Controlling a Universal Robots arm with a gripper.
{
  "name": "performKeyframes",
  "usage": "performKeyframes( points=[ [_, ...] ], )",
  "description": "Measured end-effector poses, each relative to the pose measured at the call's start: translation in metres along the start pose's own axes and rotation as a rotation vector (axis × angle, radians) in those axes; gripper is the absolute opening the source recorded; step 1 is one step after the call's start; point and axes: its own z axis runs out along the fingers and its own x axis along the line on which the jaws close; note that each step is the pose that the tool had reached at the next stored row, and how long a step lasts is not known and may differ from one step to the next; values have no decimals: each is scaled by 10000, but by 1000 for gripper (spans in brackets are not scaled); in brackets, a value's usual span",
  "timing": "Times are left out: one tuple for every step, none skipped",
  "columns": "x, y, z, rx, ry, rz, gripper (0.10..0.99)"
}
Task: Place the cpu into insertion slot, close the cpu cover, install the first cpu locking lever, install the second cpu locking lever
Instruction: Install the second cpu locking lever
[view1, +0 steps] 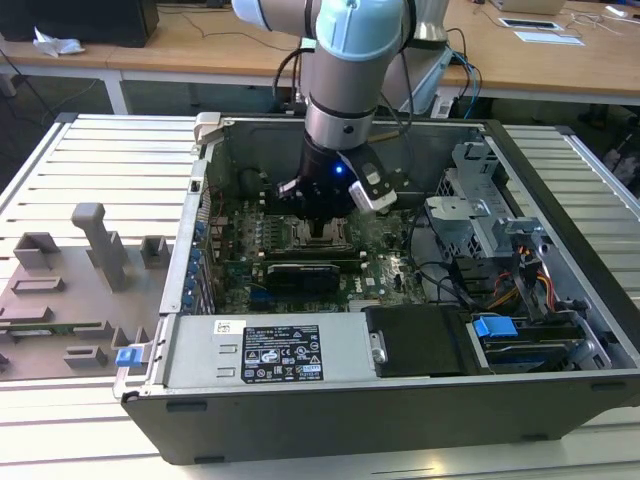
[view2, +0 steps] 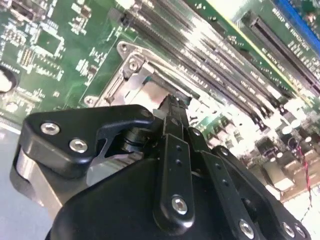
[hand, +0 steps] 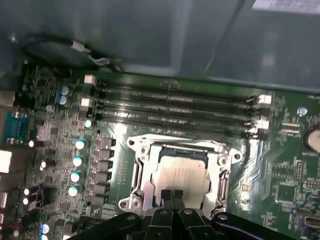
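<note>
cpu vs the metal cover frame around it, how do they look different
The cpu is a solid pale plate with a flat beige top; the cover is a shiny silver frame with a big open window. The cpu sits in the middle, smaller, while the cover rings it along the socket edges. Both are square, metallic and lie flat on the green motherboard, under the gripper.

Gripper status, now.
Gripper: fingers together, shut, tips resting on the pale silvery square cpu seated in the silver-rimmed insertion slot; not visibly holding anything.

The arm's end effector (view1: 325, 222) hovers over the insertion slot (view1: 318, 236) inside the open computer case (view1: 400, 400)
</note>
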Motion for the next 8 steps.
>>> performKeyframes(
  points=[
    [0, 11, -59, 24, 2, 0, 106],
    [3, 18, -125, 42, 5, 0, 106],
    [5, 21, -168, 48, 5, 1, 106],
    [7, 24, -200, 52, 6, 2, 106],
    [10, 27, -243, 53, 5, 3, 106],
    [11, 30, -278, 53, 5, 2, 106],
    [16, 35, -349, 54, 6, 3, 106],
    [18, 37, -385, 55, 5, 3, 106]
  ],
)
